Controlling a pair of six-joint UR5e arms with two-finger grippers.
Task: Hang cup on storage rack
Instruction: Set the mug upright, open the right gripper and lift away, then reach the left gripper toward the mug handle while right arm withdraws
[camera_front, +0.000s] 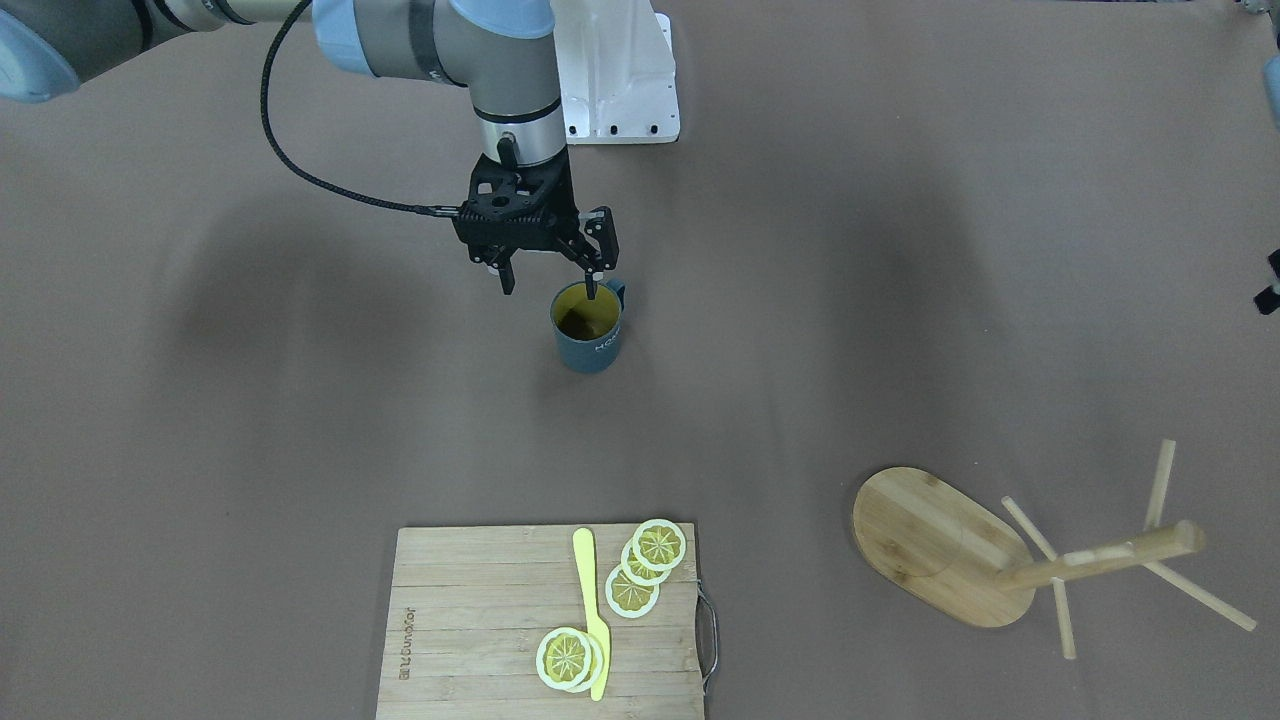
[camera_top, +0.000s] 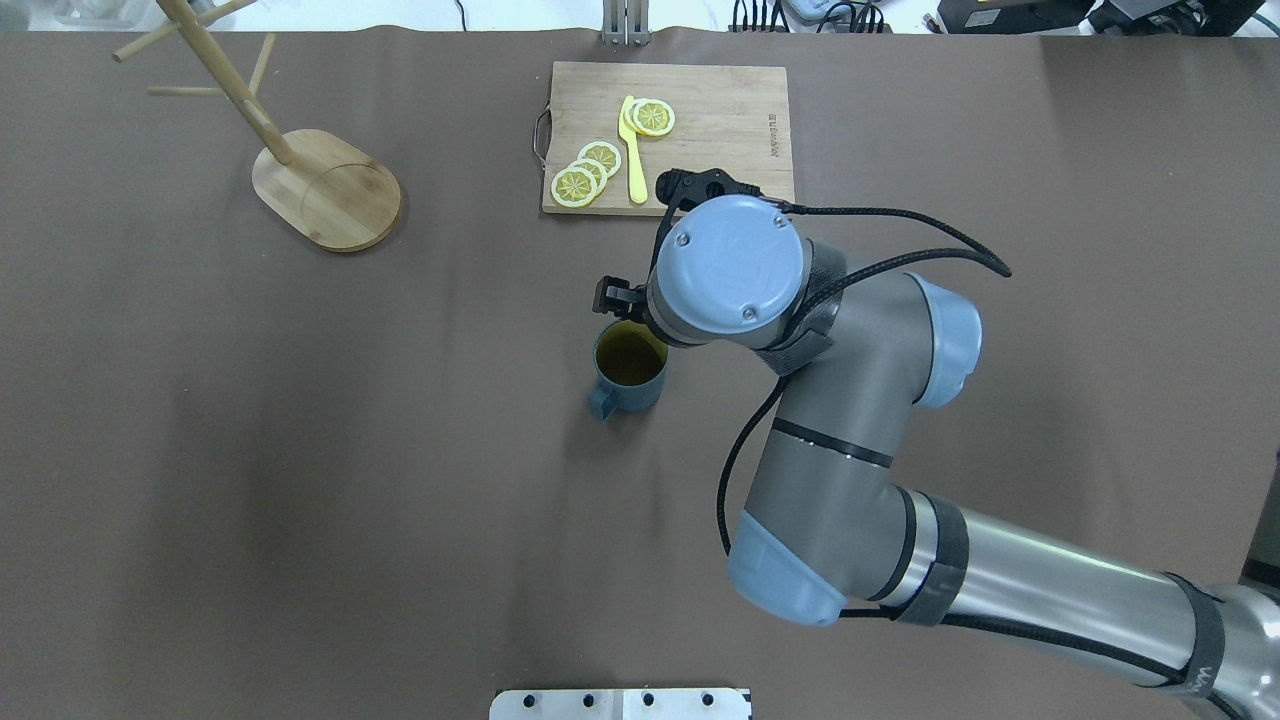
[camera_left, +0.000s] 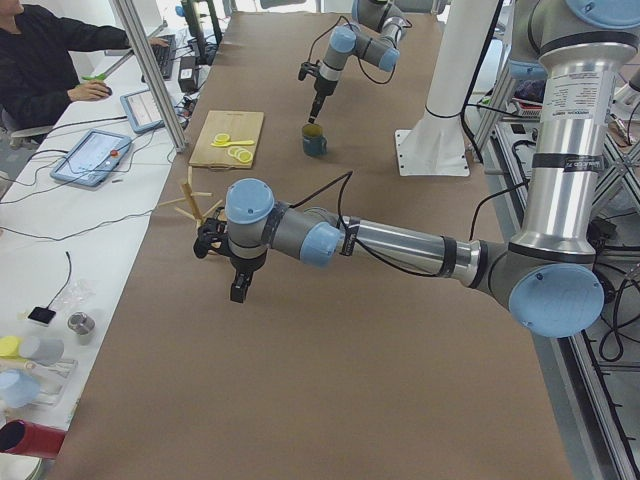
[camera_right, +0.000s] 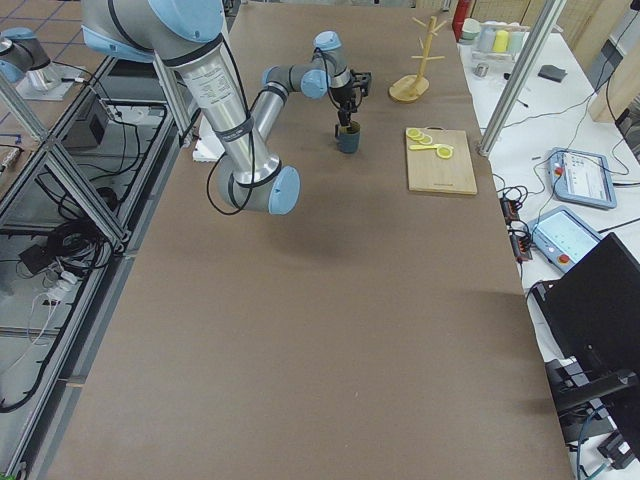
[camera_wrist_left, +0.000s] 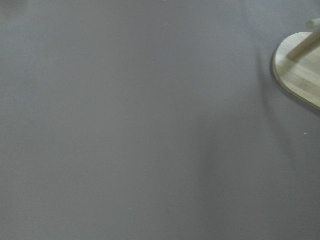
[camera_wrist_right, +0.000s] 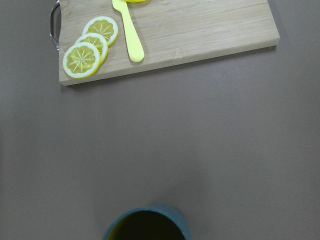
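The cup (camera_front: 590, 337) stands upright near the table's middle, dark blue with a yellowish inside. My right gripper (camera_front: 550, 286) hangs open just over it. One fingertip (camera_front: 592, 290) is at the cup's mouth, the other is outside the wall, and nothing is gripped. From overhead the wrist hides most of that gripper beside the cup (camera_top: 628, 366). The right wrist view shows the cup's rim (camera_wrist_right: 145, 225) at its bottom edge and the cutting board at its top. The storage rack (camera_front: 935, 545) stands far off with its pegs bare. My left gripper (camera_left: 238, 290) hovers near the rack (camera_left: 190, 205); it is wide open.
A wooden cutting board (camera_front: 470, 620) with lemon slices (camera_front: 655, 548) and a yellow knife (camera_front: 592, 610) lies at the table's far edge, beyond the cup. The rack's oval base (camera_wrist_left: 300, 70) fills the corner of the left wrist view. A person sits at a side desk (camera_left: 50, 60).
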